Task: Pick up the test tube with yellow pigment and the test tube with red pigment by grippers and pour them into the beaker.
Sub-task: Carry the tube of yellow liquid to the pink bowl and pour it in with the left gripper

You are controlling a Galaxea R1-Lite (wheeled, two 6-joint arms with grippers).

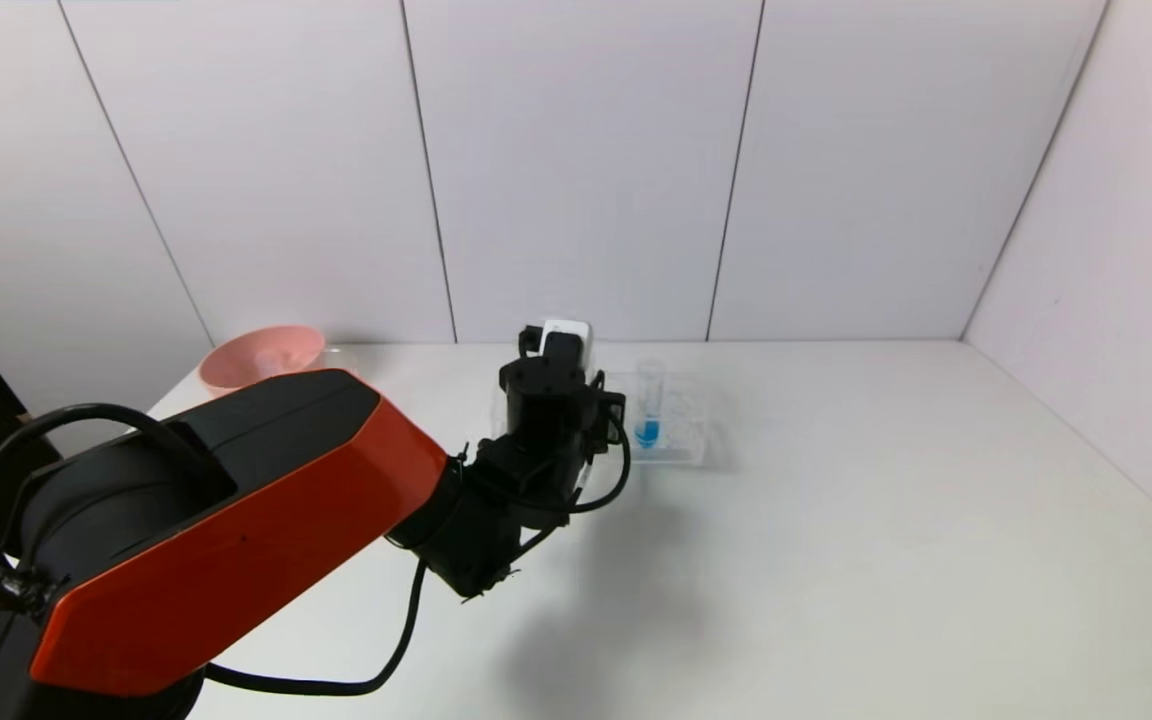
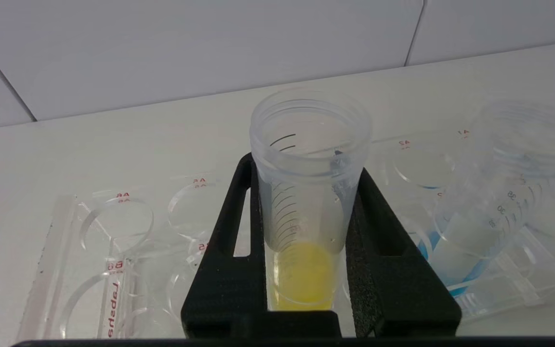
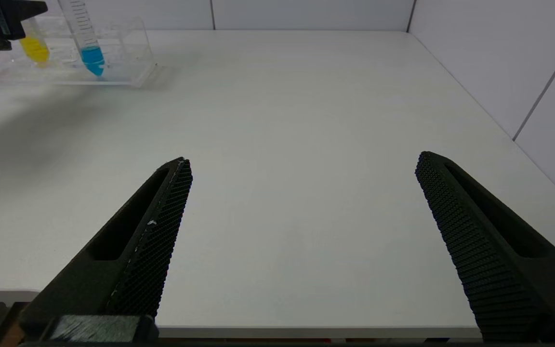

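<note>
My left gripper [image 2: 306, 166] is shut on the test tube with yellow pigment [image 2: 306, 217], its black fingers [image 2: 219, 270] pressing the tube from both sides. The tube stands upright, with yellow liquid at its base. From the right wrist view, the yellow tube [image 3: 34, 48] has its lower end inside the clear rack [image 3: 128, 53]. In the head view the left gripper [image 1: 556, 400] hides this tube. My right gripper [image 3: 304, 159] hangs open and empty over the table's near edge. The test tube with red pigment is out of view, and the beaker is partly in view just right of the pink bowl.
A tube with blue liquid [image 1: 648, 405] stands in the clear rack [image 1: 686, 440] right beside the held tube. A pink bowl [image 1: 261, 357] sits at the back left of the white table. White walls close the back and the right side.
</note>
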